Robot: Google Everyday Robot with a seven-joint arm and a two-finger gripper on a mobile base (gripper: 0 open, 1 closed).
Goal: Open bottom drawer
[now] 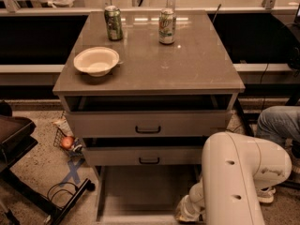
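The bottom drawer stands pulled far out below the cabinet, its plain grey tray interior open to view. Its front and black handle lie at or below the picture's lower edge and are hidden. My white arm comes in from the lower right and bends down to the drawer's front right corner. My gripper sits there at the bottom edge, mostly hidden by the wrist. Above the tray are the middle drawer front and the top drawer front, both slightly ajar, each with a black handle.
On the cabinet top stand a white bowl and two cans. A person's leg and shoe are to the right. A black chair base, cables and a small basket with an orange ball lie to the left.
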